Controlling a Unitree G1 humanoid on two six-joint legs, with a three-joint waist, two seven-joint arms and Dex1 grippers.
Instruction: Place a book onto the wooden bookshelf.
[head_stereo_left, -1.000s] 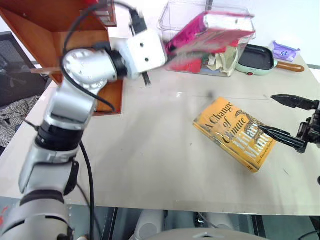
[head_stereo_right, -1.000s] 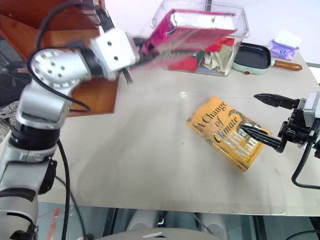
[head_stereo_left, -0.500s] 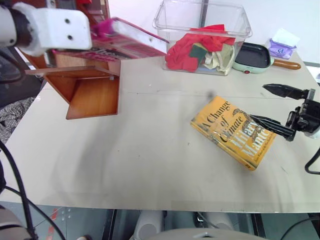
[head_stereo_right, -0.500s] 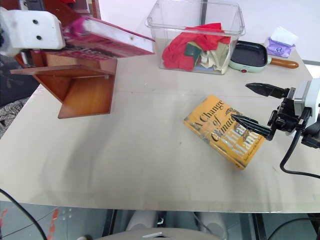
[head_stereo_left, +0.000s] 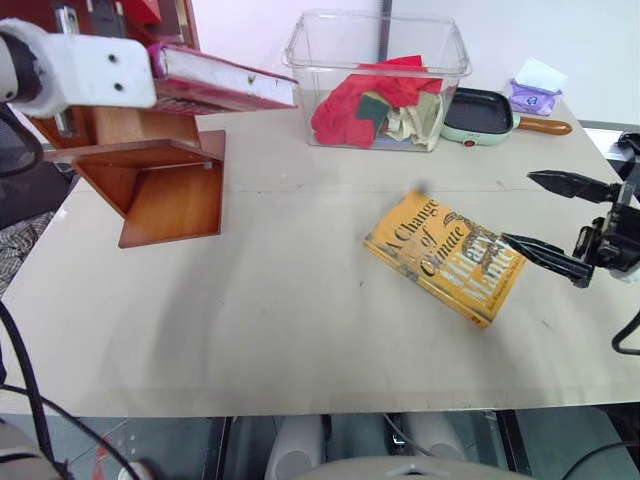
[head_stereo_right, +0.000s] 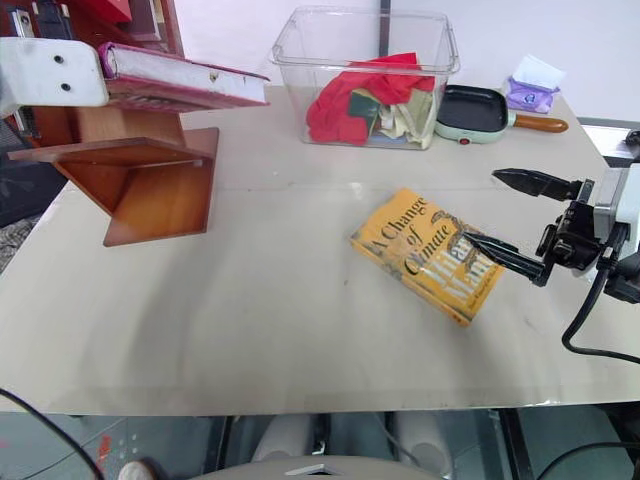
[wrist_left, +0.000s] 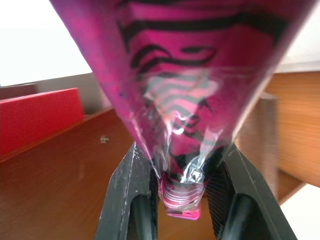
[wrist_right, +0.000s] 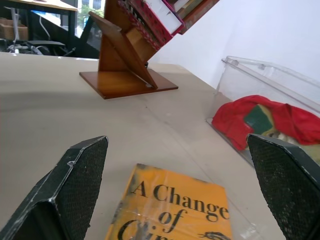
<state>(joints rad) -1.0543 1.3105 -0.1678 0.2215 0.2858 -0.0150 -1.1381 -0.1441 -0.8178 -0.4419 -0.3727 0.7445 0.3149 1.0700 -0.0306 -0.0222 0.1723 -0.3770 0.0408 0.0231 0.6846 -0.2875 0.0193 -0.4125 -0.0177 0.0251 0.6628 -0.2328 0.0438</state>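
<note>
A pale tabletop (head_stereo_left: 250, 300) carries the wooden bookshelf (head_stereo_left: 165, 180), a reddish-brown unit of slanted boards that serves here as the landmark. Just above the shelf's flat ledge, the left gripper (wrist_left: 182, 180) is clamped on the book (head_stereo_left: 225, 88), a thick bright pink paperback held roughly level, its free end reaching out past the shelf toward a clear plastic bin (head_stereo_left: 375, 75) of cloths. The book hangs over the ledge and appears not to touch it. Well away from the shelf, across the table, the right gripper (head_stereo_left: 555, 215) holds its fingers spread wide, empty, beside a yellow-orange book (head_stereo_left: 445, 258) lying flat. The step in hand looks like the carry to the shelf, nearly done. The next move likely calls for lowering and tilting the pink book into a slanted bay or onto the ledge, then letting go once the wood supports it.
</note>
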